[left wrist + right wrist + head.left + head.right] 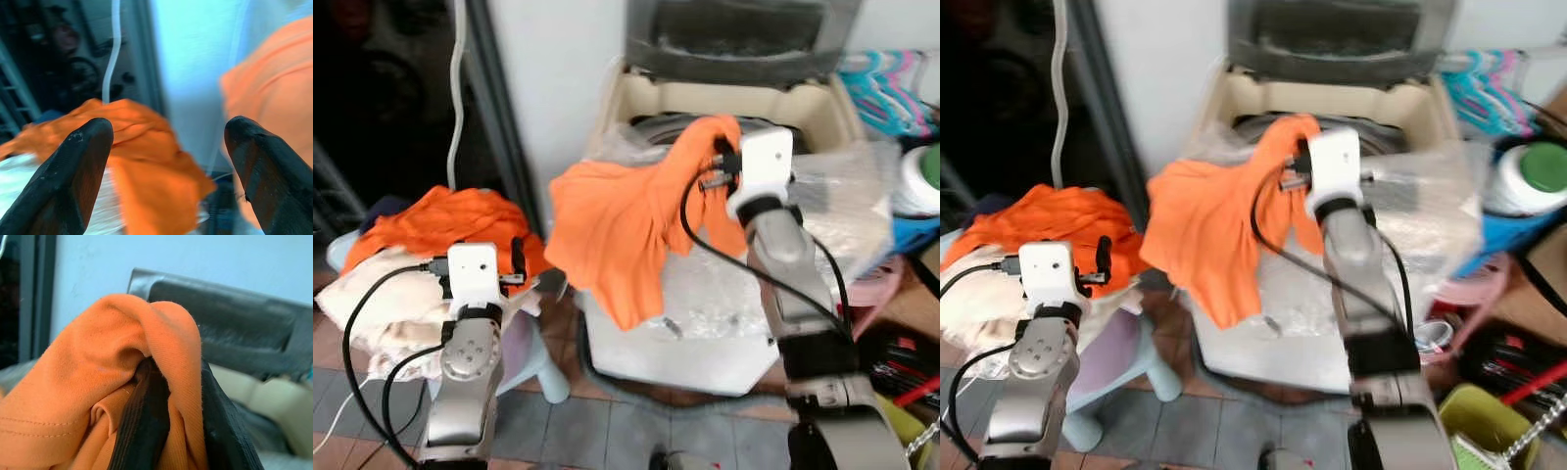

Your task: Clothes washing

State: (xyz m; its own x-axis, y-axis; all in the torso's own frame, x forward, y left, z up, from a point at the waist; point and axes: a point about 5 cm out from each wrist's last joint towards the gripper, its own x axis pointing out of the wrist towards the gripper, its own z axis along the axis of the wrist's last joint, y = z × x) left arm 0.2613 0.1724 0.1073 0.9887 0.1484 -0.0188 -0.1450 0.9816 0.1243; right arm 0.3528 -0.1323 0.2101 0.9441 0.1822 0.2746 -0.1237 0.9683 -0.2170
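right gripper (171,396) pinched on shirt (626,220) over washer (822,108), upper centre, not yet dropped in. left gripper (168,166) spread wide, empty. pile (440,220) at left remains.

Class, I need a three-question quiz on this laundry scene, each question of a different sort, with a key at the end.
1. True or false: the right gripper is shut on the orange cotton shirt above the open top-loading washing machine.
2. Multiple choice: the left gripper is (A) shut on a towel, (B) open, holding nothing, (C) inside the drum.
3. Fill in: the pile of orange and cream clothes rests on a pale plastic ____ at the robot's left.

Key
1. True; the wrist view shows cloth pinched between the fingers.
2. B.
3. Stool.
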